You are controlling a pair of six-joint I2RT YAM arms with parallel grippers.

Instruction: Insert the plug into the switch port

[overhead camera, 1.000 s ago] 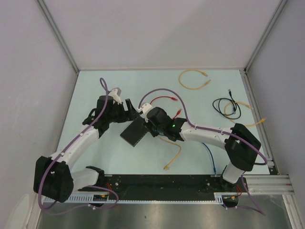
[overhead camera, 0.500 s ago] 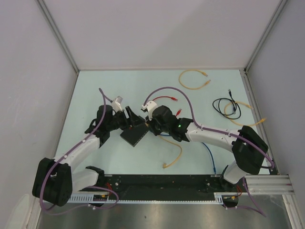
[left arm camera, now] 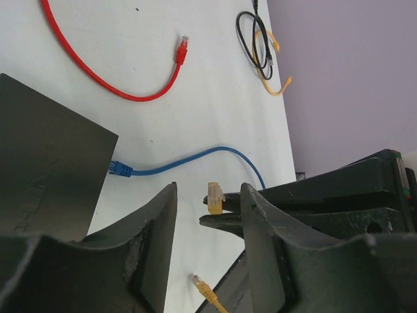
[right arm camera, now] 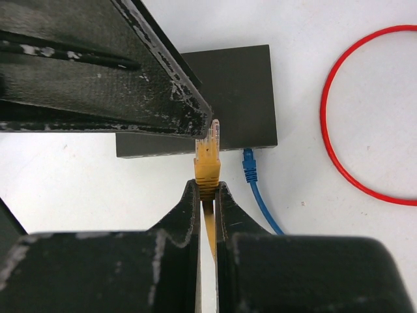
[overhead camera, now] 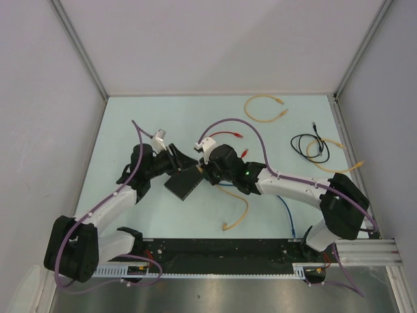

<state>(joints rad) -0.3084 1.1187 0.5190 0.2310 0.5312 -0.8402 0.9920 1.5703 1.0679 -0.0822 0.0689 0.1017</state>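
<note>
The switch (overhead camera: pixel 184 184), a flat black box, lies on the table between the two arms; it also shows as the switch (left arm camera: pixel 45 156) and the switch (right arm camera: pixel 221 98). My right gripper (right arm camera: pixel 207 188) is shut on the yellow plug (right arm camera: pixel 208 163), whose clear tip points at the switch's near edge, from well above it. My left gripper (left arm camera: pixel 208 189) is open, its fingers either side of the plug (left arm camera: pixel 214 197) and the right fingertips, touching neither. One left finger (right arm camera: pixel 98 65) covers part of the switch. A blue plug (right arm camera: pixel 249 166) sits at the same edge.
A red cable (overhead camera: pixel 225 135) curves behind the right gripper (overhead camera: pixel 201 171). A yellow loop (overhead camera: pixel 264 107) and a black coil (overhead camera: pixel 309 145) lie at the back right. The blue cable (overhead camera: pixel 287 208) and the yellow cable's free end (overhead camera: pixel 228 227) trail toward the near edge. Walls enclose the table.
My left gripper has moved in toward the right gripper and its jaws have narrowed. The right gripper has risen slightly with the plug. The switch has stayed in place.
</note>
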